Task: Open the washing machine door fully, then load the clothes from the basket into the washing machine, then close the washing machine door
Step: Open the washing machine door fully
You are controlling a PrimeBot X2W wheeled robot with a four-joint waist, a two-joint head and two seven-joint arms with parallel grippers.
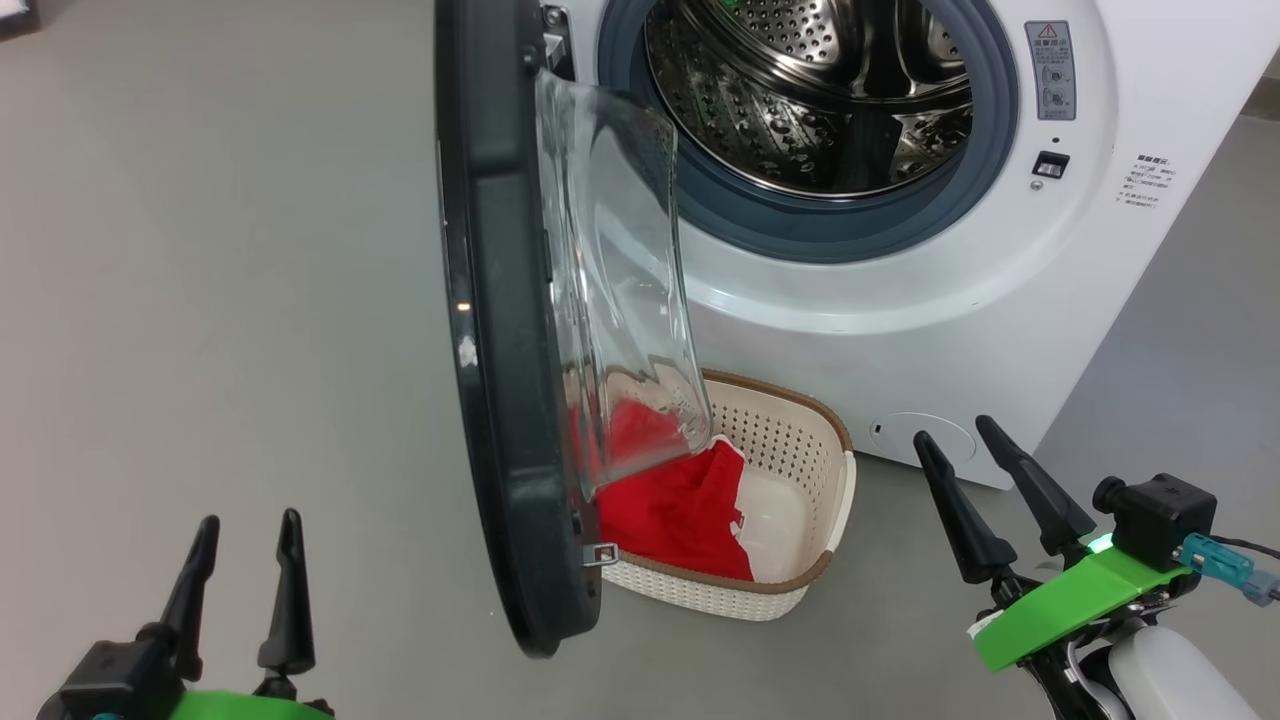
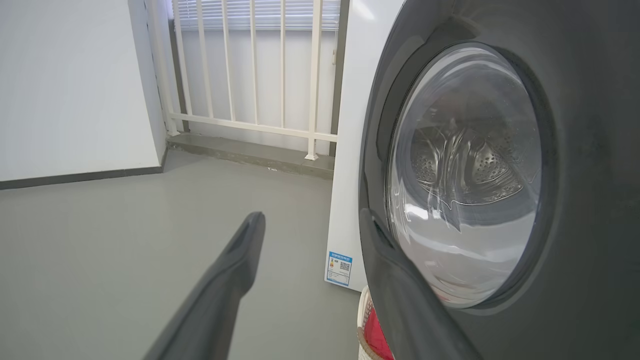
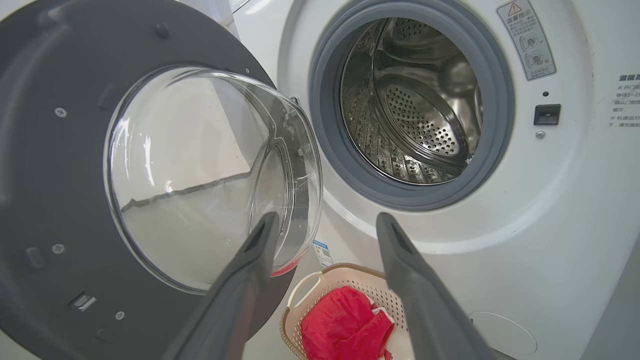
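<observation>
Head view.
- Washing machine door [image 1: 500,330]: stands roughly square to the washing machine [image 1: 900,330], glass bowl overhanging the basket [image 1: 800,400] (probably short of fully open).
- Clothes [image 1: 680,510]: red, in the basket below the drum mouth, seemingly for a short lift.
- Left gripper [image 1: 250,518], right gripper [image 1: 951,429]: jaws wide, empty.
- Free room: floor left of the door; basket's right edge unobstructed.

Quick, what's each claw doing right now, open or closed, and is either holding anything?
Left claw: open, holding nothing.
Right claw: open, holding nothing.
</observation>
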